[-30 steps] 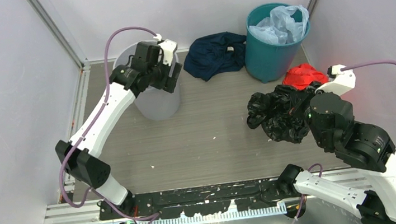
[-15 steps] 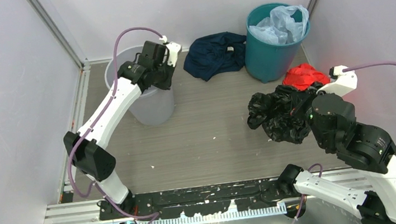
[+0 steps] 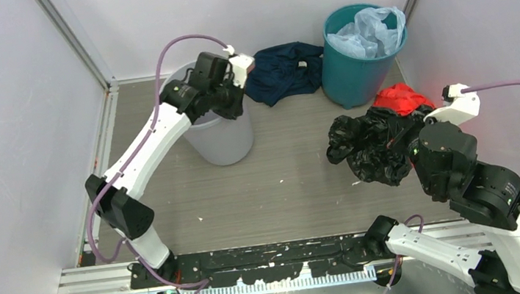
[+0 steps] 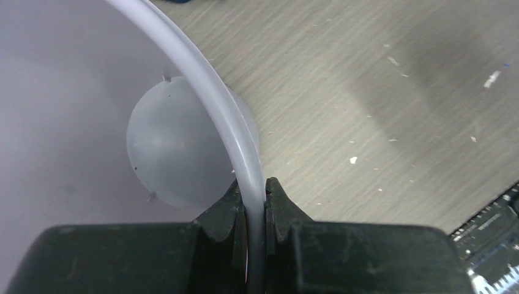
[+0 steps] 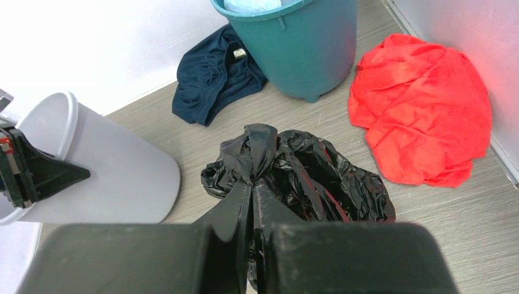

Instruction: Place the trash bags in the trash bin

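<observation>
1. The wooden-looking table (image 3: 283, 181) carries everything, and the two arms reach over it from the near edge.
2. The trash bin (image 3: 233, 141) stands at the far left, with its mouth opening upward. In the right wrist view it seems to lean, with the rim toward the left and the base toward the right. I cannot tell if the base lies flat on the table.
3. The teal bin (image 3: 351, 77) stands upright at the far right, with a pale blue plastic bag (image 3: 369, 31) in its mouth.
4. The trash bag (image 3: 367, 151) is a crumpled black bundle on the right side, well apart from the trash bin. It has no clear long axis and is only a little wider than deep. Its gathered fold points toward the right arm, and the loose bulk spreads toward the left and the near side.
5. The red cloth (image 3: 399, 99) lies just beside the trash bag, near the right wall.
6. The navy cloth (image 3: 282, 70) lies between the two bins, at the back.
7. The right gripper (image 5: 252, 190) is clenched on the gathered fold of the trash bag.
8. The left gripper (image 4: 256, 191) pinches the rim of the trash bin, one finger inside and one outside.
</observation>
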